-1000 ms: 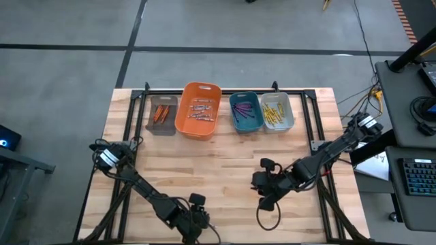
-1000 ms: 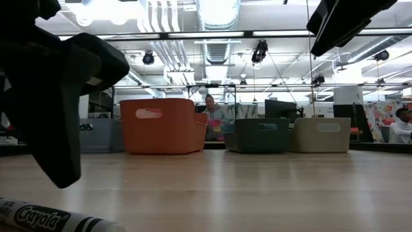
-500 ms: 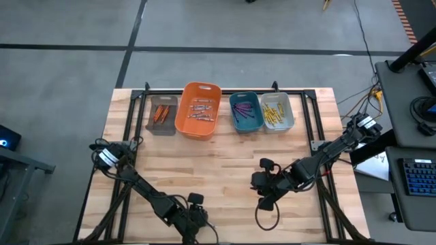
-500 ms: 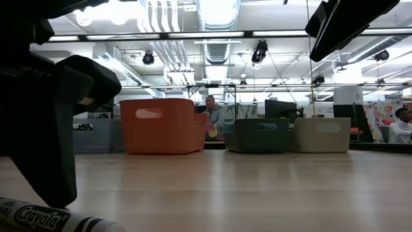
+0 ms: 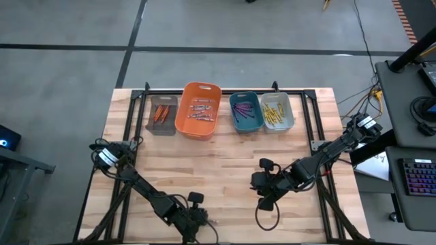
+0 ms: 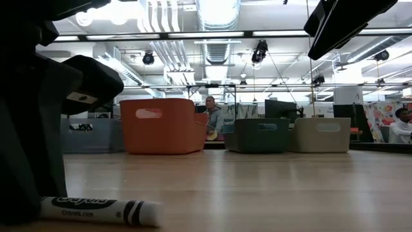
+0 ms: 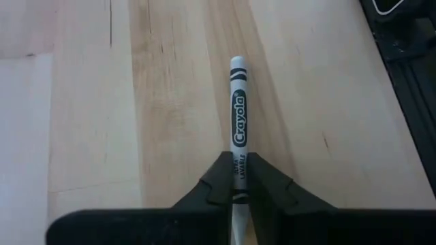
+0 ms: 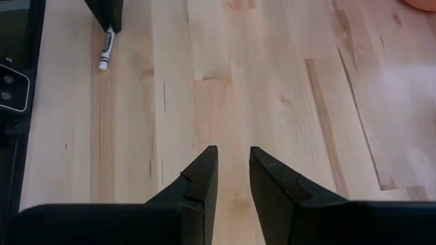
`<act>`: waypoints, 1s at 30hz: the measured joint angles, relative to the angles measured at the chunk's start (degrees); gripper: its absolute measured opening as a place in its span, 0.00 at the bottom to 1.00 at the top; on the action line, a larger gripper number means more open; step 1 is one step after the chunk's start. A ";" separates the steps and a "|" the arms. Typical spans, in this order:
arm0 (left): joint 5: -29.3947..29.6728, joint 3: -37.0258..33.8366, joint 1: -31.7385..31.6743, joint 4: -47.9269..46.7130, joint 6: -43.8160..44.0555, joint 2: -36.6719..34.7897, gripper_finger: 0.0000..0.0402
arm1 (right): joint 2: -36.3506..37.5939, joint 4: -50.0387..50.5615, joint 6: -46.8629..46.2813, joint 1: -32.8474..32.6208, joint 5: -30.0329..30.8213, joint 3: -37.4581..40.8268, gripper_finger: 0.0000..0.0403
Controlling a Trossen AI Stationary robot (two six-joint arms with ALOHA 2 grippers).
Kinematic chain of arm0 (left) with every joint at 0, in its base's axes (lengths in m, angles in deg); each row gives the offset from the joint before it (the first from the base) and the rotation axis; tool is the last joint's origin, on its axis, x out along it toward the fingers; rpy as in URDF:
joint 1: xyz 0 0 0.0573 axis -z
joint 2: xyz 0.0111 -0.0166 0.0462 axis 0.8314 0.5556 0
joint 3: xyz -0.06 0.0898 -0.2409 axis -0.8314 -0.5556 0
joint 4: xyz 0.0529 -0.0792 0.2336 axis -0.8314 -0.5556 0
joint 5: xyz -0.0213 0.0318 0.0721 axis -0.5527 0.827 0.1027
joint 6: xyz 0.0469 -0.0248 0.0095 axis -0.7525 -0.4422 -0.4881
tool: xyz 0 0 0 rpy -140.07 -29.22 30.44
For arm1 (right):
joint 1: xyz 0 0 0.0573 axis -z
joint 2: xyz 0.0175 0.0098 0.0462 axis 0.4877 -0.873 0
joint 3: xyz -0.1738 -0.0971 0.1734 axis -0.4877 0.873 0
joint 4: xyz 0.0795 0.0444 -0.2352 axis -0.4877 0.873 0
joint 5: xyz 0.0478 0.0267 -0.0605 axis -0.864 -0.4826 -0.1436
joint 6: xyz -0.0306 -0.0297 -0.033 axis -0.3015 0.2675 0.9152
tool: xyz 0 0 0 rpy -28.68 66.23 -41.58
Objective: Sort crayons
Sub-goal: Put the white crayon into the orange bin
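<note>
- The white crayon (image 7: 238, 122) lies flat on the wood near the front edge of the table, and my left gripper (image 7: 238, 178) has just closed on its near end; half a second ago those fingers stood apart around it.
- In the low view the crayon (image 6: 100, 209) has turned broadside to the camera since then, label readable, with the left gripper (image 6: 29, 129) planted over its end.
- I judge this as the grasp made but the lift not yet begun: the crayon looks to be resting on the table.
- The other crayons are already sorted in the four bins along the far edge: orange ones in the grey bin (image 5: 162, 126), pale ones in the orange bin (image 5: 182, 116), purple in the teal bin (image 5: 239, 125), yellow in the beige bin (image 5: 288, 116).
- My right gripper (image 8: 232, 173) waits low over bare wood near the middle-right, fingers a little apart and holding nothing.
- The table (image 5: 225, 163) is pale butcher-block planks on a black frame.
- Beyond it: an open workshop with ceiling ducts, and a person (image 6: 211, 116) seated behind the bins.
</note>
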 joint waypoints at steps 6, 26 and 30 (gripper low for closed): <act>1.47 -0.31 -0.19 -1.93 -5.06 -2.64 0.01 | 0.00 0.02 0.13 -0.08 -0.01 0.00 0.19; 9.37 -0.26 -10.12 -23.72 -16.88 -22.58 0.00 | 0.02 -0.21 0.69 -0.11 -0.03 0.02 0.19; 10.95 -0.47 -15.87 -27.10 -21.51 -27.68 0.00 | 0.02 -0.21 0.55 -0.11 -0.02 0.02 0.19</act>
